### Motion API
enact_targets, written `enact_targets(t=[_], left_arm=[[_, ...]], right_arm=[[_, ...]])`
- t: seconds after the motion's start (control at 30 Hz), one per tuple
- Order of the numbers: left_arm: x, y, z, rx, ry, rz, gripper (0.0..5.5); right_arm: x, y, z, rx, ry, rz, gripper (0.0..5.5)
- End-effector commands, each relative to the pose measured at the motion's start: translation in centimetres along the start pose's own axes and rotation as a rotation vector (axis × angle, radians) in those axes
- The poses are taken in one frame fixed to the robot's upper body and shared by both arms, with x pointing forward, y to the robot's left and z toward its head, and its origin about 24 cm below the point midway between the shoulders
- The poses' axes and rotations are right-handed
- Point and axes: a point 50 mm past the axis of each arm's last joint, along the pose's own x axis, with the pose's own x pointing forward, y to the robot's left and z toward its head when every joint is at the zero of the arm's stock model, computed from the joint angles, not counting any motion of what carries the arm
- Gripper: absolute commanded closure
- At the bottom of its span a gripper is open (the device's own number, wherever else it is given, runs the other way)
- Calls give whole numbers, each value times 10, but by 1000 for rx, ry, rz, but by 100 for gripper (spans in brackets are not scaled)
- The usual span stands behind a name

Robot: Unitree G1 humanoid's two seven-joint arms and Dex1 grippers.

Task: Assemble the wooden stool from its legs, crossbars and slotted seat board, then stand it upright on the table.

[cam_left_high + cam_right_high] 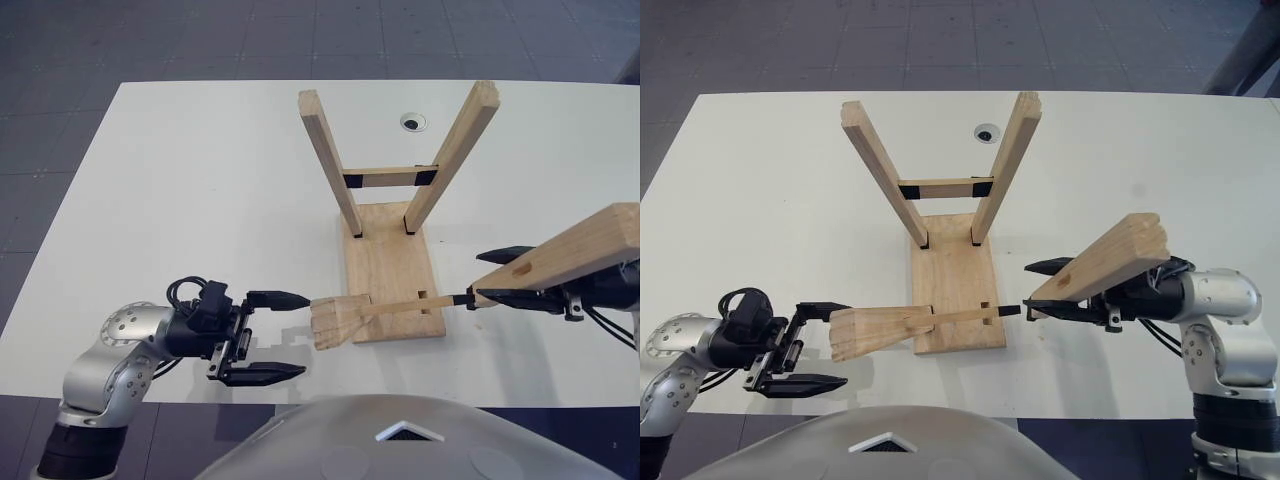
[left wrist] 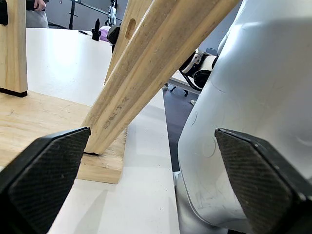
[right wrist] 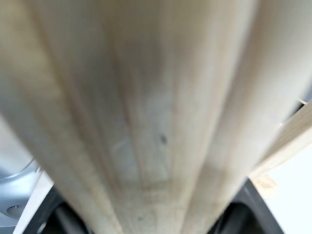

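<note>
While the seat board [image 1: 385,260] is lying flat at the middle of the white desk [image 1: 180,200], two legs are standing upright in its far end. The left one [image 1: 328,160] and the right one [image 1: 452,150] are leaning apart towards their tops. A far crossbar [image 1: 390,177] with black ends is joining them partway up.

At the near end, a third leg [image 1: 340,318] is standing in the board's left corner, its top end rising above the desk. A thin near crossbar [image 1: 410,304] is running from it to the right over the board, its black tip meeting the raised leg [image 1: 570,250].

The right hand [image 1: 475,279] is gripping the raised leg at its lower end, one finger on either side of the wood. The leg is tilting up and away to the right, clear of the desk.

The left hand [image 1: 303,335] is sitting low over the desk's near edge with its fingers spread wide and nothing between them. Its upper fingertip is just beside the end of the third leg; I cannot tell whether they touch.

A round cable hole [image 1: 413,121] is showing in the desk beyond the upright legs.
</note>
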Motion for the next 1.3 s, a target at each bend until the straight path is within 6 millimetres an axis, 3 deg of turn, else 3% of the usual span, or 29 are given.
enact_targets(t=[0.03, 0.33, 0.83, 1.1, 1.3], left_arm=[[15, 4, -4, -15, -1, -14, 75], [18, 4, -4, -28, 6, -6, 75], [24, 10, 1, 3, -30, 65, 75], [22, 13, 3, 10, -17, 73, 75], [22, 14, 4, 10, -16, 78, 75]], right_arm=[[14, 4, -5, -46, -23, 31, 348], [24, 14, -4, -101, -74, 43, 348], [-6, 17, 5, -124, 4, -27, 348], [7, 36, 15, -191, 27, 71, 348], [11, 38, 20, -238, 34, 91, 348]])
